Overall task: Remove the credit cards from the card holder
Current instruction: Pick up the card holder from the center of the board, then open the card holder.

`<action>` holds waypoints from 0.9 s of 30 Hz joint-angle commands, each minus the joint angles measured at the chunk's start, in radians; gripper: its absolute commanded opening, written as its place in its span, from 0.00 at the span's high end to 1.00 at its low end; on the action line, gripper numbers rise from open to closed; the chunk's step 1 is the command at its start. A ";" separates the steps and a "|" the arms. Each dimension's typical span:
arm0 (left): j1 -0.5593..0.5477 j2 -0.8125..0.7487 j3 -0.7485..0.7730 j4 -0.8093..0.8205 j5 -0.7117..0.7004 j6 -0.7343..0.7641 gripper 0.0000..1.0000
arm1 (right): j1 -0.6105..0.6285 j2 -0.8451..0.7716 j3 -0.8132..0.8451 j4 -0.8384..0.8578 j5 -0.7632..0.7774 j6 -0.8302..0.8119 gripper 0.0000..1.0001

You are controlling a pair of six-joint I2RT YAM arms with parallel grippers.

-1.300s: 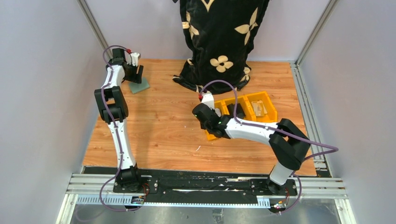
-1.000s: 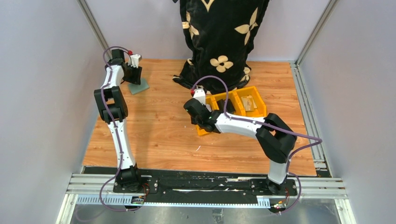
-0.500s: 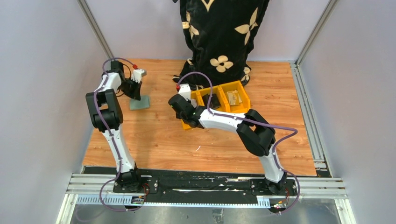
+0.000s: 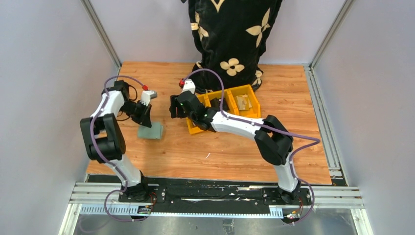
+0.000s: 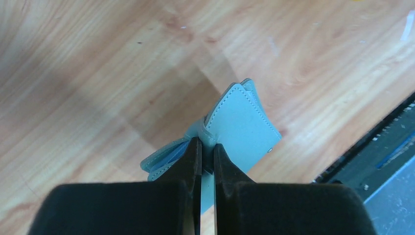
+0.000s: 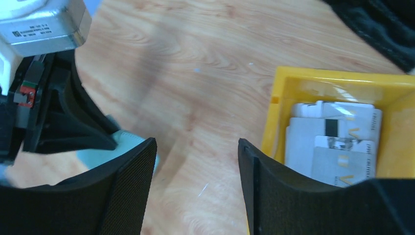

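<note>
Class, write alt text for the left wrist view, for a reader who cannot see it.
The black left claw is pinched shut on a flap of the pale teal card holder. Wooden table fills the background, with a dark rail at lower right.

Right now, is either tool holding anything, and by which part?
Left tool is shut on the card holder, pinching the edge of its top flap. Right tool is open, holding nothing.

I see my left gripper (image 4: pixel 143 117) down on the teal card holder (image 4: pixel 150 131); my right gripper (image 4: pixel 174 107) hangs beside the yellow bins (image 4: pixel 254 98).
</note>
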 commanded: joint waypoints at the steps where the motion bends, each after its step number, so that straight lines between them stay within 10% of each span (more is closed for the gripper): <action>1: -0.024 -0.179 -0.030 -0.115 0.121 0.042 1.00 | -0.036 -0.166 -0.093 0.086 -0.254 -0.027 0.34; 14: -0.239 -0.627 -0.059 -0.138 0.343 -0.032 1.00 | -0.053 -0.526 -0.542 0.290 -0.671 0.187 0.26; 27: -0.322 -0.931 -0.053 -0.136 0.457 0.076 1.00 | -0.053 -0.695 -0.637 0.360 -0.810 0.245 0.41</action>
